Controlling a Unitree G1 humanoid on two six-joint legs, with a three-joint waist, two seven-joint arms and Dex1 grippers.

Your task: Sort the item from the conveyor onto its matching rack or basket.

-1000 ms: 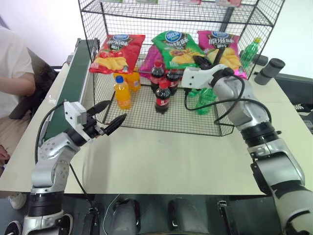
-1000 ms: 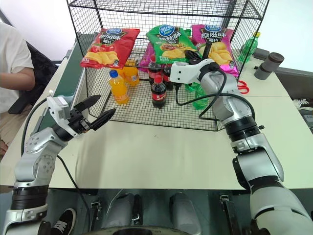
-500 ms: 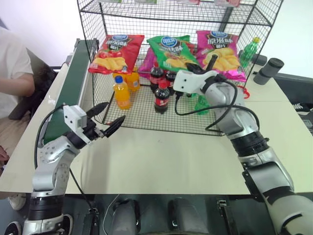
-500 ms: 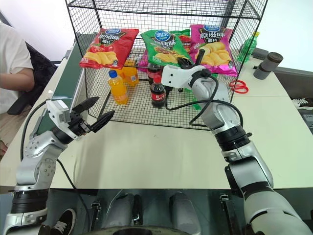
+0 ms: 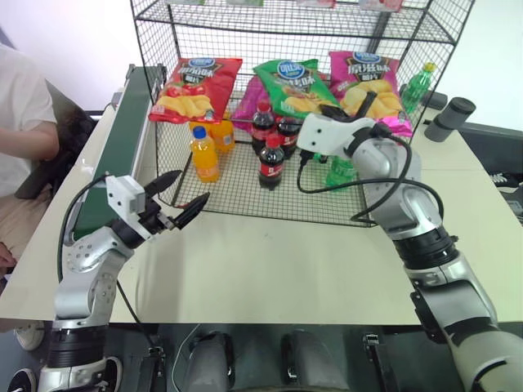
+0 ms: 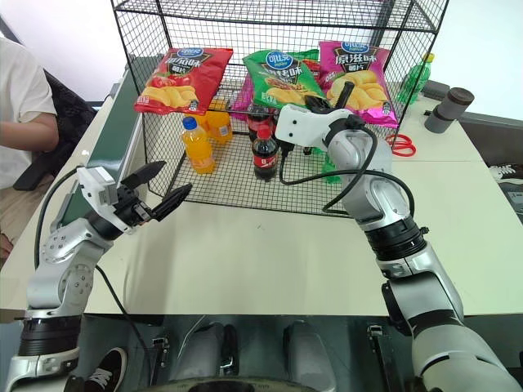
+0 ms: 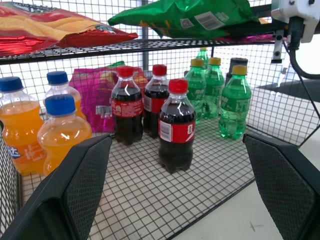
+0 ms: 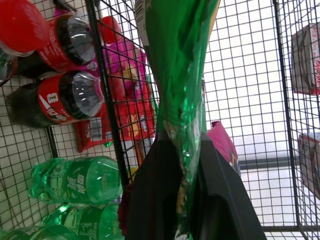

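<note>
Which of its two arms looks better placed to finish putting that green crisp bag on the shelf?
The right. Its gripper is already shut on the green bag's edge, at the rack's middle shelf. The left gripper hangs open and empty in front of the rack, well away from the bag.

Green crisp bag [image 7: 187,15] on rack [image 7: 150,200] shelf above cola bottles [image 7: 176,127].

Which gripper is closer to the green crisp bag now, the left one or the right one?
Right. The right gripper is shut on the green crisp bag at the rack's middle shelf; the left gripper is open, outside the rack's front.
</note>
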